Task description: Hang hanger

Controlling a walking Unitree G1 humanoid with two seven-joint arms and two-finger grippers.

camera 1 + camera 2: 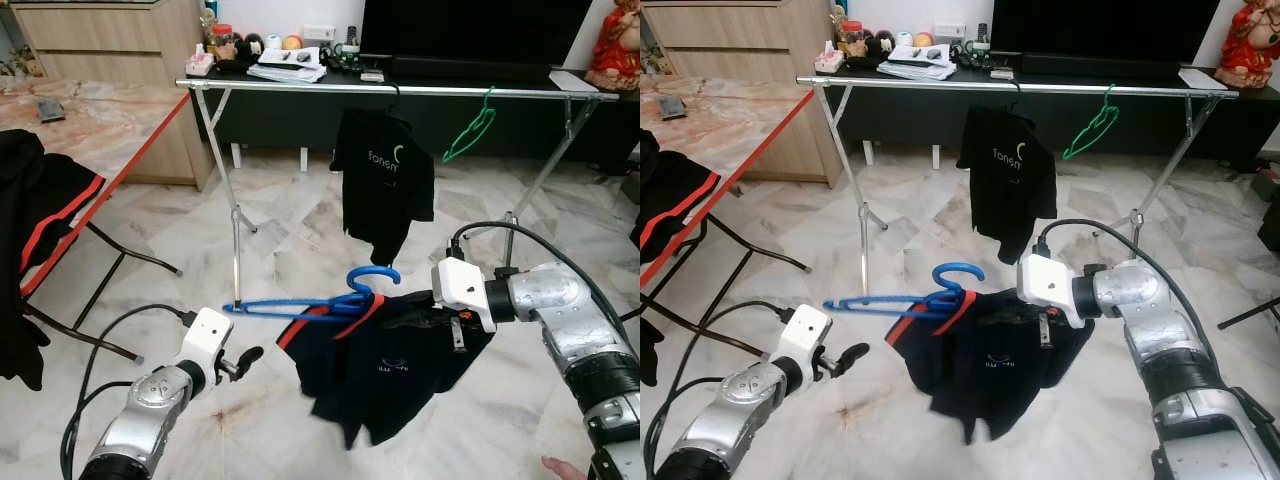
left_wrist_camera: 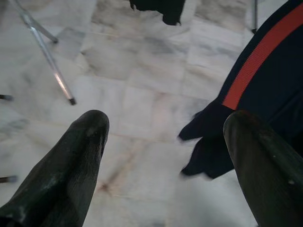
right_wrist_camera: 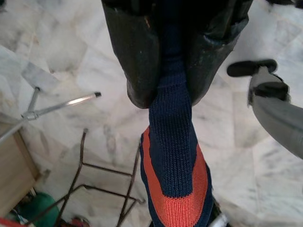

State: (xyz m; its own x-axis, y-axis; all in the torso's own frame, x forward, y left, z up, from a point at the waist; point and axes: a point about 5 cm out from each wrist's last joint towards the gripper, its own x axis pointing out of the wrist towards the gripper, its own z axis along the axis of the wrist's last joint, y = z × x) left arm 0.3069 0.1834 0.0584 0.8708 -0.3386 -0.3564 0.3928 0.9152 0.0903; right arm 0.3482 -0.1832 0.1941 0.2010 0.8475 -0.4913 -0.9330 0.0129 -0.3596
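— Now, item one: the right claw [image 3: 173,94]?
— Clenched on the collar of a navy shirt [image 1: 395,365] with a red-orange stripe; in the right wrist view the knit collar runs out between the two black fingers [image 3: 135,56].

— Item two: the hanger?
— Blue hanger [image 1: 320,300], held off the floor, threaded in that shirt's neck, hook upward, one arm sticking out bare toward the robot's left. The shirt droops below it.

— Item three: the left claw [image 1: 245,360]?
— Released, fingers spread apart, low, beside the shirt and apart from it, above the marble floor [image 1: 290,215].

— Further out?
— Metal clothes rail [image 1: 400,90] beyond the shirt, carrying a black shirt [image 1: 385,180] and an empty green hanger [image 1: 470,130]. Behind it, a dark tabletop [image 1: 330,68] with papers and small items. A person's fingertips [image 1: 565,468] show beside the right arm.
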